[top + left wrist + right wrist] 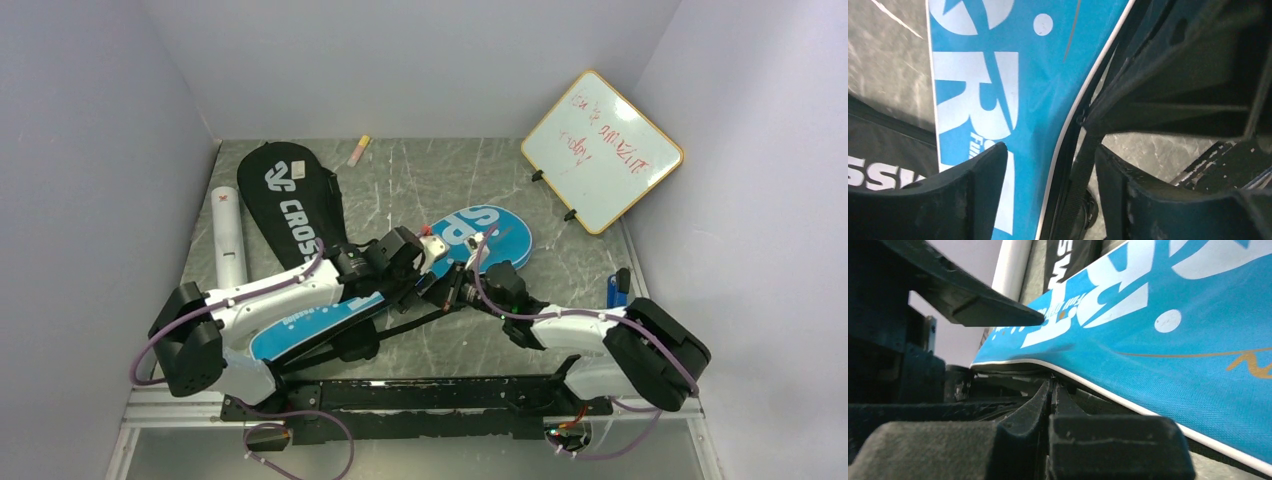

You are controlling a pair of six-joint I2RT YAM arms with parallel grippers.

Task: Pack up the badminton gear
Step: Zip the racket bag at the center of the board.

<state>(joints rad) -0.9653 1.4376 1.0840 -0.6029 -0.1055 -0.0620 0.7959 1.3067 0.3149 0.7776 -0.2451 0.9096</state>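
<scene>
— Where is the blue "SPORT" cover (pixel 497 238)?
— Flat on the middle of the worktop (pixel 420 170). Its long axis runs diagonally, wide head far-right and narrow end near-left, beside the black "CROSSWAY" cover (pixel 295 200).
— And the hands?
— The left hand (pixel 1050 152) reaches in low from the left, fingers parted astride the blue cover's white-piped edge. The right hand (pixel 1050 395) stretches in from the right and is pressed closed at that edge. I can't tell whether it pinches anything.

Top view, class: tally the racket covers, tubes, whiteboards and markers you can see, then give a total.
Racket covers: 2 (black cover, blue cover)
Tube: 1
Whiteboard: 1
Marker: 1
Total: 5
</scene>
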